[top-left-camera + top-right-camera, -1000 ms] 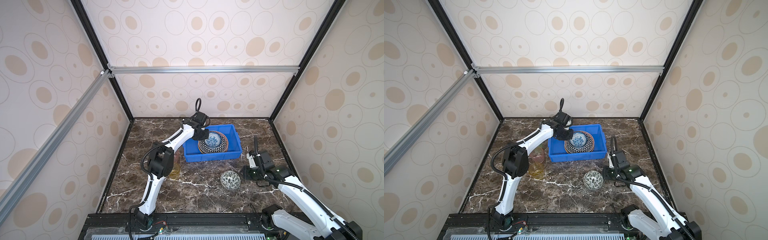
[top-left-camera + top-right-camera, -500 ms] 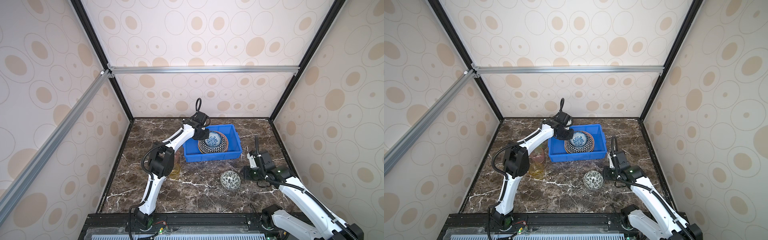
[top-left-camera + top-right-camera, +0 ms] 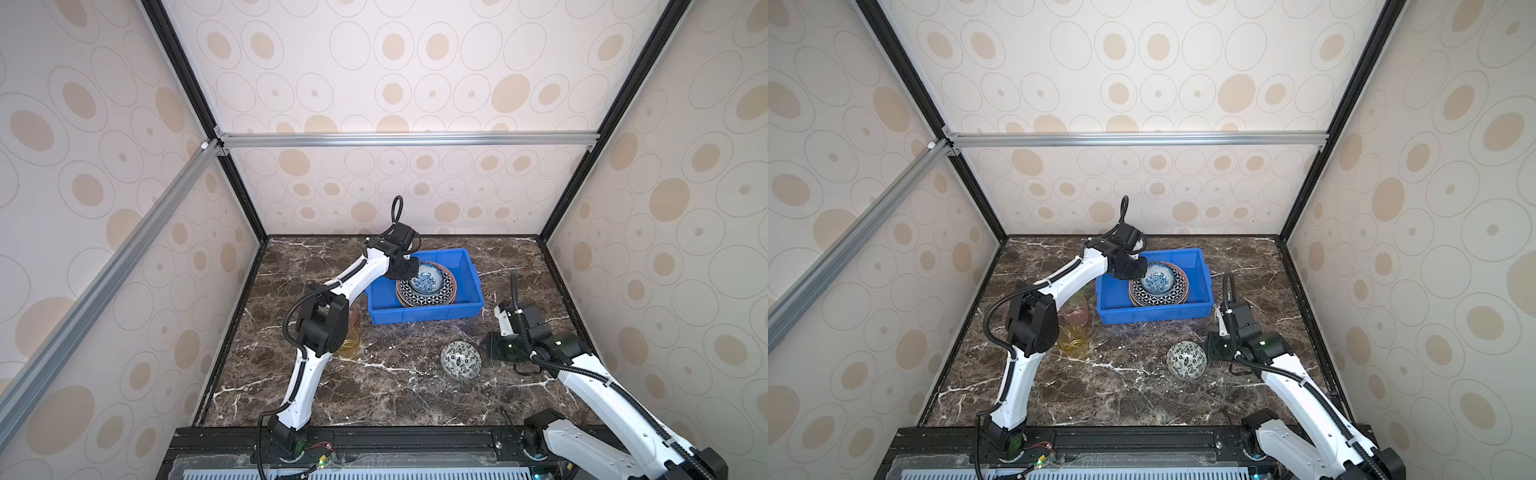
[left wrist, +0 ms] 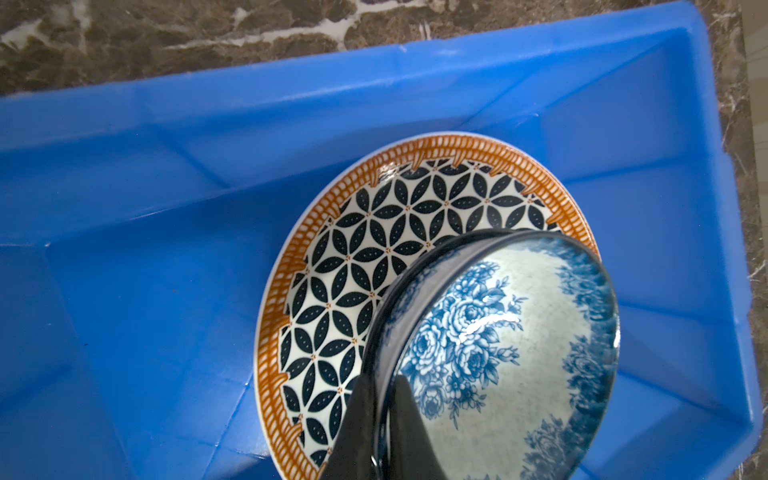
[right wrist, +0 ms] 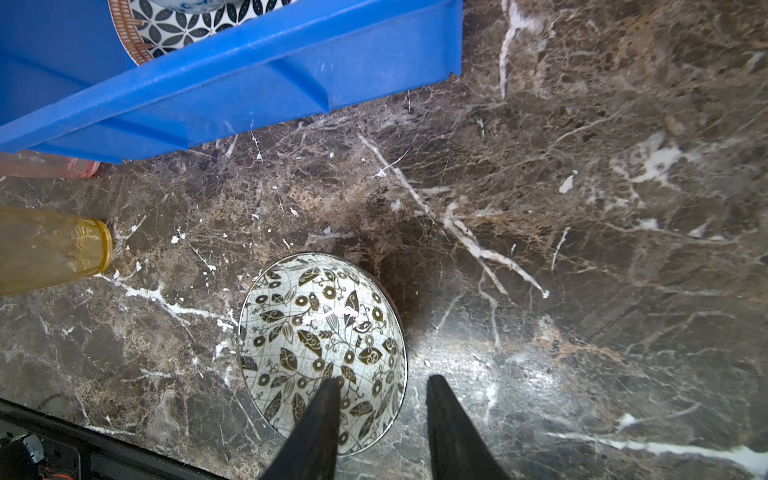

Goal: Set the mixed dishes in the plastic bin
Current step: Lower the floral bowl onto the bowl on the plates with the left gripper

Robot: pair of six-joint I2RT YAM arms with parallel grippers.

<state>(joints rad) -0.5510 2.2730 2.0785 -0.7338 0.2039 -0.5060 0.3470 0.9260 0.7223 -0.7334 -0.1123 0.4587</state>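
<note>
Pinches the rim of the small blue-floral ceramic bowl (image 4: 498, 340) with the left gripper (image 4: 383, 380), jaws nearly closed, over the black-white geometric round plate (image 4: 353, 270) inside the bright blue rectangular plastic bin (image 4: 124, 208). Hovers above the rim of the black-white leaf-patterned bowl (image 5: 316, 328) with the right gripper (image 5: 380, 382), half open, empty, on bare brown marble tabletop (image 5: 582, 208).

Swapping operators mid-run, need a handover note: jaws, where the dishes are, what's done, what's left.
Jaws: the left gripper pinches the rim of the blue-flowered bowl, over the patterned plate inside the blue bin. The right gripper is open, hovering above the rim of the black-and-white bowl on the table.
Done: plate in bin; flowered bowl in bin, not released.
Left: release it, then black-and-white bowl, yellow cup and pink cup, both on the table left of the bin.
</note>
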